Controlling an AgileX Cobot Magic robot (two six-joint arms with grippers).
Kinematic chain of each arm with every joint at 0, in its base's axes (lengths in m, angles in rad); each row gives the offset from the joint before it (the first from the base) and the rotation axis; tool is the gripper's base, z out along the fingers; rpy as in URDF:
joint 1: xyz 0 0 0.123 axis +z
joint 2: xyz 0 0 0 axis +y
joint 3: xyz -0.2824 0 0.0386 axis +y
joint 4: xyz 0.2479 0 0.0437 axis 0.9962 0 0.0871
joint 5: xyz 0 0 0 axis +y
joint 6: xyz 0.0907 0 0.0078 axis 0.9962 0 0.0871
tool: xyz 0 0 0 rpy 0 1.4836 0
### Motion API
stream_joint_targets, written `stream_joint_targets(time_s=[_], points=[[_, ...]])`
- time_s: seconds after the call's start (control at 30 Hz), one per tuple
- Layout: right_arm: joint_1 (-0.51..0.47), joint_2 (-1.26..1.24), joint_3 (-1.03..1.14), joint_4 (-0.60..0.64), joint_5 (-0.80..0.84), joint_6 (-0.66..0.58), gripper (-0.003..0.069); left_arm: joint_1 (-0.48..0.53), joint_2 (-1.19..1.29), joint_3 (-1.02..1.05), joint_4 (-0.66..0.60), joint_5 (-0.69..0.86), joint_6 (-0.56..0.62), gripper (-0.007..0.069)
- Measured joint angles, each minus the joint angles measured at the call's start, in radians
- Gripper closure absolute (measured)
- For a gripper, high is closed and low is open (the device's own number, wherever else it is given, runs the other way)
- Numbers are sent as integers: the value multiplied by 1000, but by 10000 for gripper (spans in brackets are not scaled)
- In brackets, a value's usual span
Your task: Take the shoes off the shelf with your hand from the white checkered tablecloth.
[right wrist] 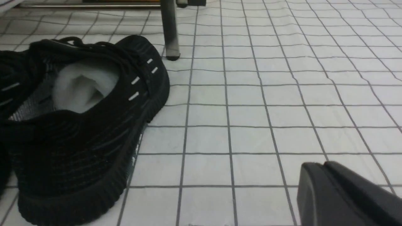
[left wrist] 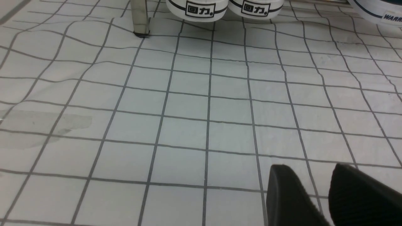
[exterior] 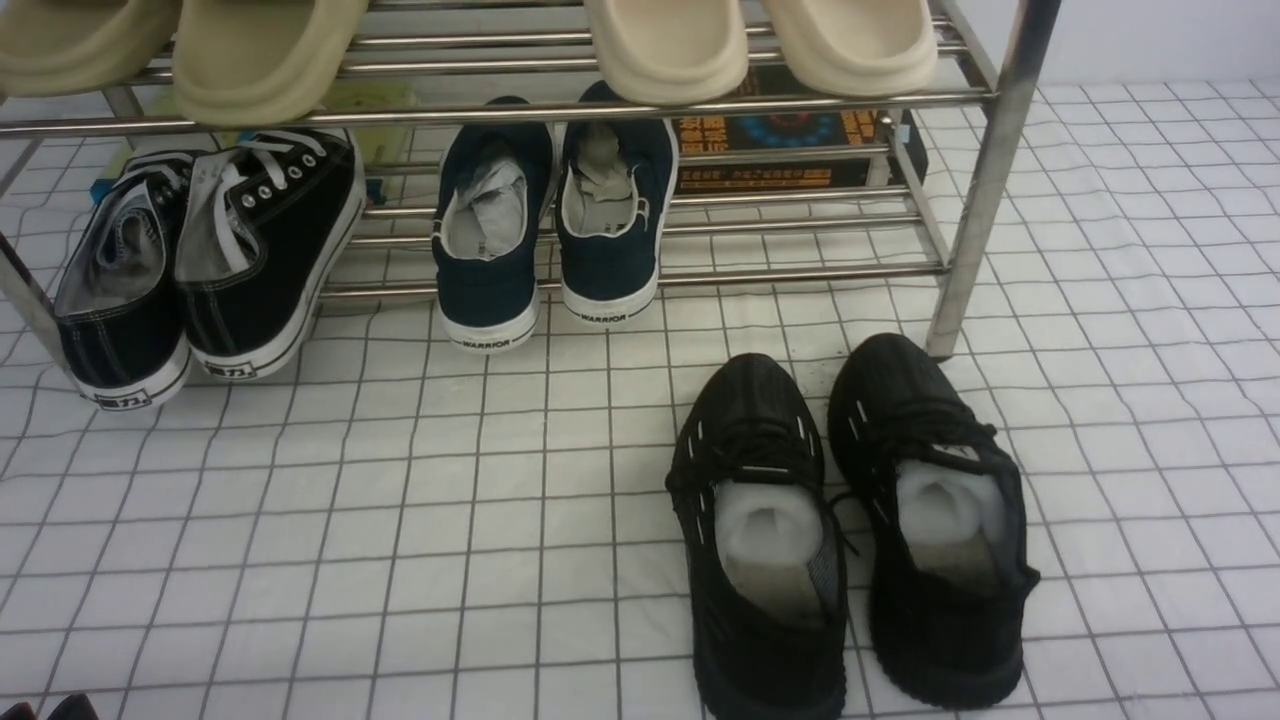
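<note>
The two all-black knit shoes [exterior: 760,540] [exterior: 930,520] stand side by side on the white checkered tablecloth [exterior: 350,520], just in front of the chrome shelf [exterior: 985,170], toes toward it, white stuffing inside. One shoe [right wrist: 94,131] shows in the right wrist view, beside a shelf post [right wrist: 169,31]. My right gripper [right wrist: 317,164] is shut and empty, low over the cloth, apart from that shoe. My left gripper [left wrist: 309,168] is open and empty over bare cloth, well short of a shelf post [left wrist: 139,17].
Navy WARRIOR sneakers [exterior: 550,220] and black canvas sneakers [exterior: 200,260] sit on the lower tier, heels hanging over the cloth. Beige slippers [exterior: 270,50] [exterior: 760,40] lie on the upper tier. A dark box [exterior: 790,140] stands behind the shelf.
</note>
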Motion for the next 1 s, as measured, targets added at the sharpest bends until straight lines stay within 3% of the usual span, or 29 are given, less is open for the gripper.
stream_joint_targets(time_s=[0.33,1.0], points=[[-72,0,-9,2,52,-1,624,0,0,0,0,0,0,384],[-74,0,-9,11,52,-1,605,0,0,0,0,0,0,384]])
